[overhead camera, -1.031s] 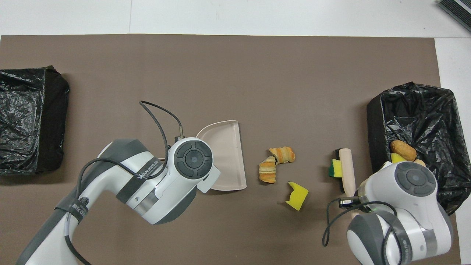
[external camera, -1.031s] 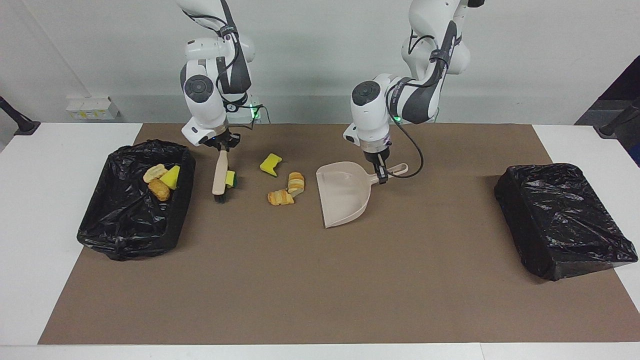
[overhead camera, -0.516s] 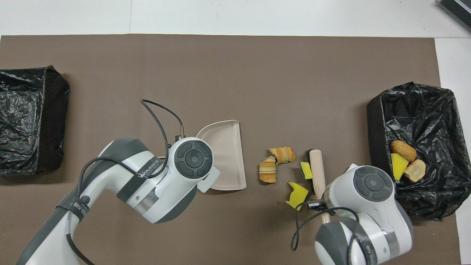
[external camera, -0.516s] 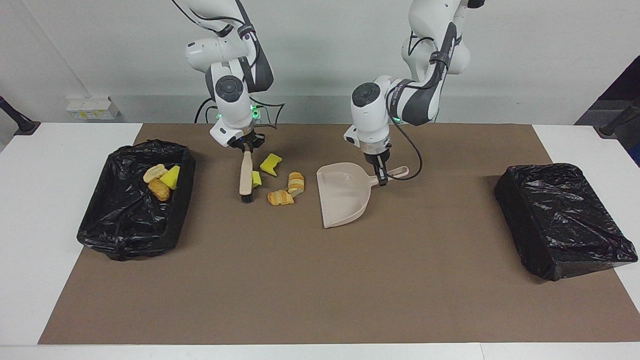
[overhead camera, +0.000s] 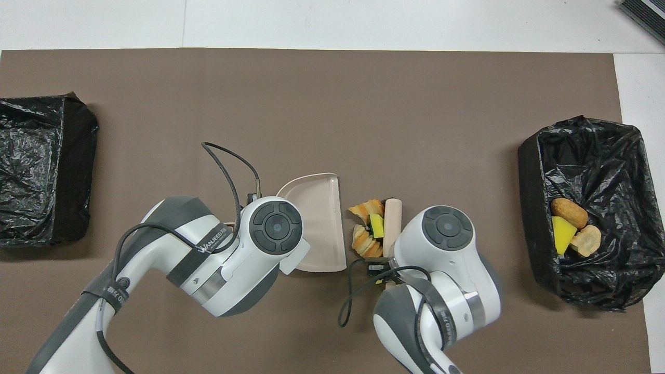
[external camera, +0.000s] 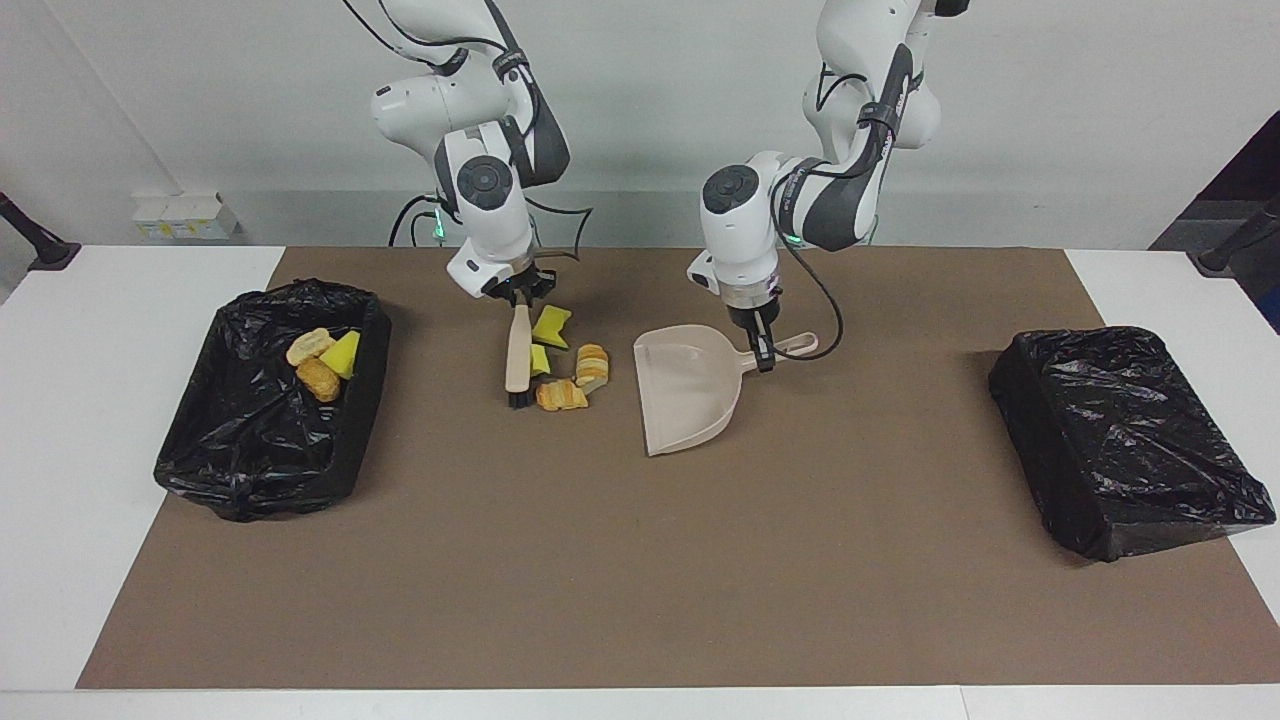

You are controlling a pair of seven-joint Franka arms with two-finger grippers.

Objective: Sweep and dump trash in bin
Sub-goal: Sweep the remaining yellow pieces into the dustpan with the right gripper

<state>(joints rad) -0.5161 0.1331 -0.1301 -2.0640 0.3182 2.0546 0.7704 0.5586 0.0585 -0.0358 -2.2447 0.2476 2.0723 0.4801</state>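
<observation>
My right gripper [external camera: 518, 297] is shut on the beige brush [external camera: 517, 350], whose bristles rest on the mat. Pressed against the brush on the dustpan's side lie a yellow foam chunk [external camera: 550, 325], a green-and-yellow sponge piece [external camera: 538, 360] and two orange-tan bread lumps [external camera: 592, 365] [external camera: 561, 397]. In the overhead view the brush [overhead camera: 392, 218], the sponge piece [overhead camera: 376, 226] and the lumps [overhead camera: 366, 208] sit just beside the dustpan's mouth; the right arm hides the foam chunk. My left gripper [external camera: 761, 352] is shut on the handle of the beige dustpan [external camera: 690, 385], which lies flat on the mat.
A black-lined bin [external camera: 250, 490] at the right arm's end holds three scraps [external camera: 318, 362], also seen in the overhead view [overhead camera: 569, 228]. A second black-lined bin [external camera: 1130, 440] stands at the left arm's end. A brown mat [external camera: 640, 580] covers the table.
My right gripper has swept the brush toward the dustpan, pushing the sponge piece and the foam chunk up against the bread lumps. The left gripper and the dustpan have stayed put.
</observation>
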